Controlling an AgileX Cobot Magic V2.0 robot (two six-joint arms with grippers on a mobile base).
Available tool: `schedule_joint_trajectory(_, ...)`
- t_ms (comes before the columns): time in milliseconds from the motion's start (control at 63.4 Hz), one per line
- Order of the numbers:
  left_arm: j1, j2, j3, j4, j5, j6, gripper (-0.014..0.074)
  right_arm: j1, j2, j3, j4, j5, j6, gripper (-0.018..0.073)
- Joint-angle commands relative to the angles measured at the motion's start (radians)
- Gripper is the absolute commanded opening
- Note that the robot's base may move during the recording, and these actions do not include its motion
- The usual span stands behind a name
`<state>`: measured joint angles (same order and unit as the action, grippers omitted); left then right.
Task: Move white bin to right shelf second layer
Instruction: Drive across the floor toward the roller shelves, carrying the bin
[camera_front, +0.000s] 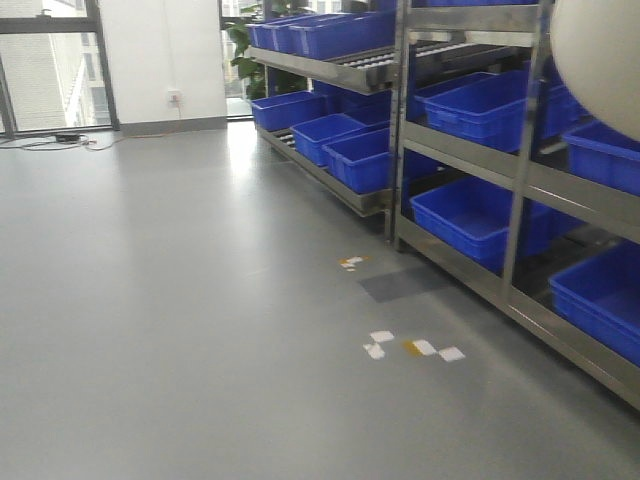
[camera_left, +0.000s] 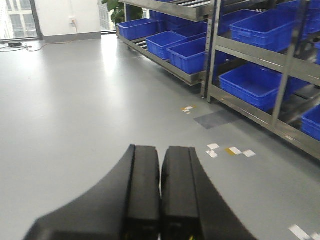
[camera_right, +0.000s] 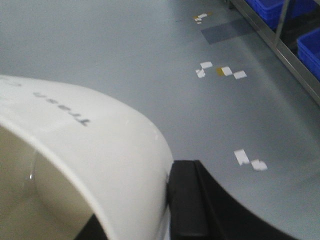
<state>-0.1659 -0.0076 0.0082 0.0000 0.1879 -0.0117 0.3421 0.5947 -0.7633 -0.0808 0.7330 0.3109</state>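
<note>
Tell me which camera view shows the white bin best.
The right wrist view: the white bin fills its lower left, showing rim, lettered wall and inside. The front view catches only a blurred curve, top right; the left wrist view, nothing.

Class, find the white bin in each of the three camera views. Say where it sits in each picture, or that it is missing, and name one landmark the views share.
Exterior front-facing: the white bin fills the top right corner, blurred and cut off by the edge.
Left wrist-mounted: not in it.
Right wrist-mounted: it fills the lower left, close up.
Shared landmark: the floor tape marks, white pieces around a yellow one.
</note>
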Motion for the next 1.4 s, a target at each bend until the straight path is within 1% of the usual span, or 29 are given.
schedule_joint_trajectory(0, -0.007, -0.014, 0.027, 0.000, -0.089, -0.007, 0.0085, -0.008, 0.002, -0.029, -0.005, -0.094, 0.005, 0.0050)
schedule_joint_trajectory(1389, -0.007, -0.014, 0.027, 0.000, -0.089, -0.007, 0.0085, -0.008, 0.002, -0.029, -0.005, -0.094, 0.005, 0.0050)
